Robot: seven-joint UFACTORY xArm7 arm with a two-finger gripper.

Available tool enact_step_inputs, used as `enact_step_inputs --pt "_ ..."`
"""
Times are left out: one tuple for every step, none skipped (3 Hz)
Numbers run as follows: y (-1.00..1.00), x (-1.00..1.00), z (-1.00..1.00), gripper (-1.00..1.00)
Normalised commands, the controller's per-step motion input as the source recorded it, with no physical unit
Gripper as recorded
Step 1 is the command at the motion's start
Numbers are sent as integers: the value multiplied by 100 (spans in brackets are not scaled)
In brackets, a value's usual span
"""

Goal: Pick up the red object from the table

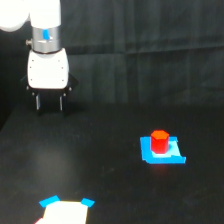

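Over the black table (100, 165) the arm hangs vertical — tool (49, 102) open, empty — well apart from the red object (159, 141).

We're looking at a lab setup: xArm (46, 30) hanging over matte black table (100, 165) w/ black cloth backdrop (150, 45).
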Motion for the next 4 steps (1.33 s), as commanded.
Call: enact_step_inputs --pt "0 100 -25 100" --pt "-37 100 -33 100" --pt "-10 100 -44 89" --pt "-40 100 6 75"
